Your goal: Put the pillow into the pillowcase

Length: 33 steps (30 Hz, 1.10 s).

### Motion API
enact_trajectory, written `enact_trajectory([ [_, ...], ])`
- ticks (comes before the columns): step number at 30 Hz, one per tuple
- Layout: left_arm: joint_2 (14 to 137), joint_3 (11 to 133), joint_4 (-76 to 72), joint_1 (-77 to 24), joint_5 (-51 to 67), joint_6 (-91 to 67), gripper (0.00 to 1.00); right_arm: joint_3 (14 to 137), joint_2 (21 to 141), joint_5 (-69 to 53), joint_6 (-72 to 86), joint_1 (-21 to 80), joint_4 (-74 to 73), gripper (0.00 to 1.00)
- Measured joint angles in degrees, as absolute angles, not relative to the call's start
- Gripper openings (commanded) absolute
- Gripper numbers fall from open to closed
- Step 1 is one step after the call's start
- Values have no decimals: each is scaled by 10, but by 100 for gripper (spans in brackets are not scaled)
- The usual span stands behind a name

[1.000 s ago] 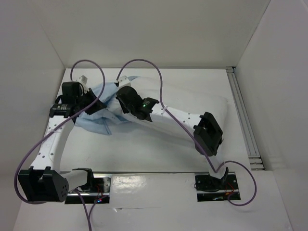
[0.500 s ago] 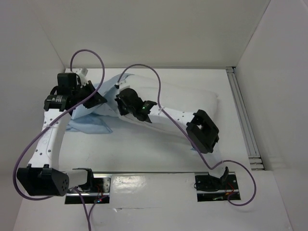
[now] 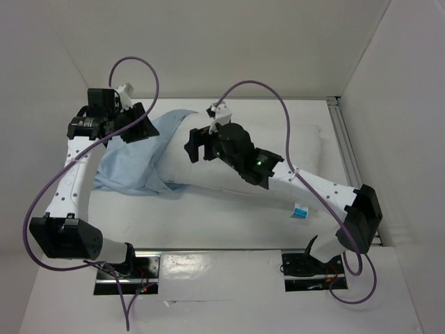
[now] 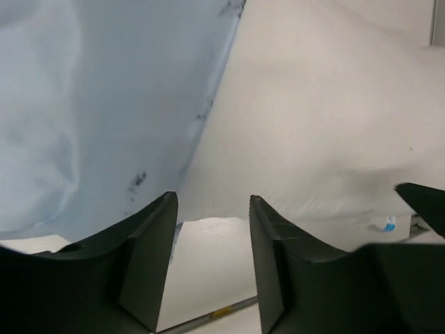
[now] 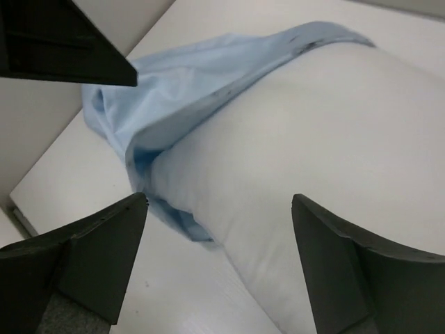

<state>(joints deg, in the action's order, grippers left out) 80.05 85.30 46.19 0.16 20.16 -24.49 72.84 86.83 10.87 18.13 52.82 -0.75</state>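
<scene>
Across the surface [image 3: 229, 229], 9 to 3 o'clock, lies the pillow [image 3: 306, 146], its 9 o'clock end tucked inside the pillowcase [image 3: 132, 163]. Both claws gape, holding nothing: left claw [image 3: 142, 125] above the pillowcase's 10 o'clock corner, right claw [image 3: 197, 142] over the bare pillow. Uncovered pillow stretches toward 3 o'clock, so I'd judge the right arm nearer.

Light bright, even and diffuse, from overhead. White walls [image 3: 229, 49] and worktop [image 3: 229, 223] close to wash-out. Shadows soft and grey, mainly along the near edge of the pillow [image 3: 313, 142]. Glare on the metal base plate [image 3: 184, 264]. Top view sharp. Wrist views: well exposed, gripper [image 4: 212, 205] fingers near-black, slightly soft. Dark specks on the pillowcase [image 4: 83, 104] smeared.
</scene>
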Motion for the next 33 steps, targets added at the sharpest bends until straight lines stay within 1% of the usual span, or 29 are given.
enact_trajectory([
  [1, 801, 863, 462, 2, 197, -241, 53, 738, 860, 124, 182, 527, -22, 95],
  [2, 801, 872, 461, 1, 188, -238, 30, 751, 855, 138, 182, 524, -39, 95],
  [3, 801, 878, 461, 0, 177, -238, 20, 768, 854, 150, 182, 518, -61, 97],
  [4, 801, 883, 461, -3, 164, -231, 17, 785, 854, 162, 184, 509, -87, 97],
  [5, 801, 885, 458, -6, 148, -225, 25, 795, 854, 172, 185, 497, -107, 98],
  [6, 801, 884, 455, -9, 134, -222, 39, 803, 854, 182, 186, 479, -128, 98],
  [7, 800, 880, 449, -15, 116, -214, 55, 808, 854, 188, 187, 460, -149, 100],
  [8, 799, 876, 446, -21, 106, -208, 66, 810, 854, 194, 190, 441, -170, 100],
  [10, 800, 868, 445, -40, 75, -201, 82, 810, 854, 199, 195, 396, -218, 100],
  [13, 814, 865, 445, -74, 35, -194, 84, 810, 854, 197, 202, 341, -275, 100],
  [16, 847, 864, 445, -96, 10, -195, 84, 805, 854, 186, 207, 314, -299, 100],
  [20, 916, 859, 446, -111, -10, -196, 77, 773, 855, 165, 216, 293, -311, 100],
  [22, 946, 859, 446, -114, -11, -199, 56, 754, 858, 157, 220, 290, -310, 100],
  [23, 959, 860, 448, -115, -12, -198, 39, 743, 860, 153, 223, 289, -305, 98],
  [24, 967, 861, 450, -115, -12, -203, 22, 735, 862, 150, 225, 289, -302, 94],
  [25, 973, 864, 455, -115, -12, -206, 0, 727, 864, 145, 227, 289, -296, 77],
  [26, 975, 868, 458, -116, -12, -209, 0, 720, 865, 141, 226, 289, -289, 65],
  [27, 977, 876, 464, -117, -11, -207, 0, 715, 867, 138, 229, 289, -281, 45],
  [28, 977, 887, 469, -119, -11, -210, 0, 712, 867, 134, 226, 289, -275, 27],
  [29, 977, 899, 472, -120, -11, -211, 0, 710, 868, 127, 225, 289, -267, 12],
  [30, 977, 917, 476, -123, -11, -212, 0, 708, 869, 124, 227, 287, -261, 0],
  [33, 977, 980, 483, -143, -7, -212, 0, 710, 871, 116, 230, 288, -250, 0],
])
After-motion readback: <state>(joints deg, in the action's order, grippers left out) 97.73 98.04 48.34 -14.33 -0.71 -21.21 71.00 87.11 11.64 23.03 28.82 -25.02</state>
